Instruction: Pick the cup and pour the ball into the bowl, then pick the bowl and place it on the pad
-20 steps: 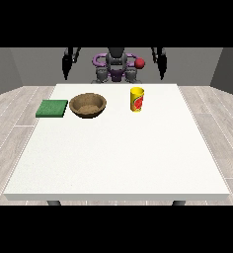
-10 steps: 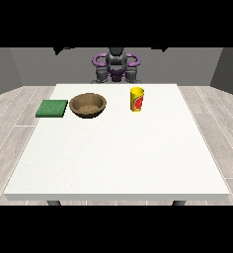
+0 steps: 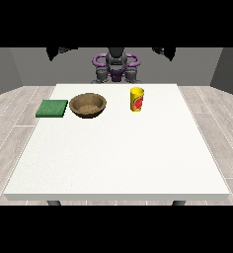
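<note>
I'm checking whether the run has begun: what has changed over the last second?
The red ball dropped into the yellow cup, and the arms moved: they swung up and outward, and just dark tips show at the picture's top edge. Nothing was grasped. The yellow cup, brown wooden bowl and green square pad stayed put.

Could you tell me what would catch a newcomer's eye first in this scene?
Probably the yellow cup, standing upright near the white table's far edge. To its left sits the brown bowl, with the green pad beside it further left, none of them touching. The robot waits behind the table.
</note>
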You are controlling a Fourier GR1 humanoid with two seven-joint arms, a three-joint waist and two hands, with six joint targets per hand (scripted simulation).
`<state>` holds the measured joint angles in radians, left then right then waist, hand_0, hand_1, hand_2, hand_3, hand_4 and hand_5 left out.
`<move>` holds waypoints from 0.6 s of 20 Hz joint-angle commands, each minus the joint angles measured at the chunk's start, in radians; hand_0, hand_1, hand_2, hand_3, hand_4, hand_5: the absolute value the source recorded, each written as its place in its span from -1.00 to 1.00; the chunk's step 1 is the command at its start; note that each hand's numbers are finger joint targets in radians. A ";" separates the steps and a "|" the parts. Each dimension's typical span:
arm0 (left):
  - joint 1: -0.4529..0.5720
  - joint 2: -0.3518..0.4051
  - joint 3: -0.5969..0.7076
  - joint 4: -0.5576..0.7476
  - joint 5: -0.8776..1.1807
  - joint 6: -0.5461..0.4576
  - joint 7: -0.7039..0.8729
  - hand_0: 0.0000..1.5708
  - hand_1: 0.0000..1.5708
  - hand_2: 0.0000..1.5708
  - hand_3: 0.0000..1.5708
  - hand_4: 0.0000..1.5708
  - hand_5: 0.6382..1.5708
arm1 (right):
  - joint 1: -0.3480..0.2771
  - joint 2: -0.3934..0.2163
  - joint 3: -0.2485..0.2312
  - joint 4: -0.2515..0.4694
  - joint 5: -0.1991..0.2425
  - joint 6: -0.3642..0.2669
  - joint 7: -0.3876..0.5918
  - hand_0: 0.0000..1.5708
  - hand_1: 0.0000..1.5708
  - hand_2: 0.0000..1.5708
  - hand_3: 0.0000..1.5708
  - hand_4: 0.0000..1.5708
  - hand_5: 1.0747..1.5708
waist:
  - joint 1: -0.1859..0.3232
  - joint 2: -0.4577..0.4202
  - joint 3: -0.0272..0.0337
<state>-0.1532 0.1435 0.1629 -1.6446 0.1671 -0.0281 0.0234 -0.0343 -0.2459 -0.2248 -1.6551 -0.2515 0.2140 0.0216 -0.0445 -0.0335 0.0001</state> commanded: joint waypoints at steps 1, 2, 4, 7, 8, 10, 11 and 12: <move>-0.093 -0.003 0.030 0.092 -0.020 0.023 -0.107 -1.00 -1.00 -1.00 -1.00 -1.00 0.92 | -0.049 -0.023 -0.019 0.034 -0.015 0.053 -0.066 -1.00 -1.00 -1.00 -1.00 -1.00 1.00 | -0.034 0.105 -0.0002; -0.050 0.007 0.037 0.139 -0.012 -0.014 -0.142 -1.00 -1.00 -1.00 -1.00 -1.00 0.91 | -0.001 0.030 0.022 -0.013 0.003 0.019 -0.023 -1.00 -1.00 -1.00 -1.00 -1.00 1.00 | -0.032 0.059 -0.0003; -0.052 -0.011 0.022 0.165 -0.034 -0.023 -0.239 -1.00 -1.00 -1.00 -1.00 -1.00 0.91 | -0.040 0.065 0.050 0.024 0.074 -0.028 -0.094 -1.00 -1.00 -1.00 -1.00 -1.00 1.00 | -0.011 0.133 -0.0005; -0.078 -0.049 0.016 0.261 -0.086 0.028 -0.359 -1.00 -1.00 -1.00 -1.00 -1.00 0.90 | -0.042 0.066 0.065 0.032 0.086 -0.003 -0.131 -1.00 -1.00 -1.00 -1.00 -1.00 1.00 | -0.044 0.173 -0.0006; -0.033 -0.050 0.017 0.295 -0.073 -0.006 -0.405 -1.00 -1.00 -1.00 -1.00 -1.00 0.90 | -0.033 0.059 0.041 0.049 0.079 -0.002 -0.149 -1.00 -1.00 -1.00 -1.00 -1.00 1.00 | -0.029 0.165 -0.0006; -0.090 -0.088 0.008 0.347 -0.105 0.061 -0.440 -1.00 -1.00 -1.00 -1.00 -1.00 0.90 | -0.046 0.027 0.014 0.087 0.042 0.059 -0.186 -1.00 -1.00 -1.00 -1.00 -1.00 1.00 | -0.060 0.186 -0.0003; -0.086 -0.080 0.004 0.400 -0.114 0.050 -0.456 -1.00 -1.00 -1.00 -1.00 -1.00 0.89 | -0.021 0.058 0.051 0.067 0.091 0.027 -0.184 -1.00 -1.00 -1.00 -1.00 -1.00 1.00 | -0.058 0.164 -0.0004; -0.109 -0.109 0.010 0.432 -0.117 0.078 -0.504 -1.00 -1.00 -1.00 -1.00 -1.00 0.89 | -0.076 0.025 0.016 0.054 0.033 0.047 -0.145 -1.00 -1.00 -1.00 -1.00 -1.00 1.00 | -0.081 0.205 -0.0006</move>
<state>-0.2305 0.0769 0.1741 -1.3282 0.0790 0.0113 -0.3613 -0.0752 -0.2090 -0.1970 -1.5990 -0.1992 0.2442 -0.1185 -0.0946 0.1267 -0.0001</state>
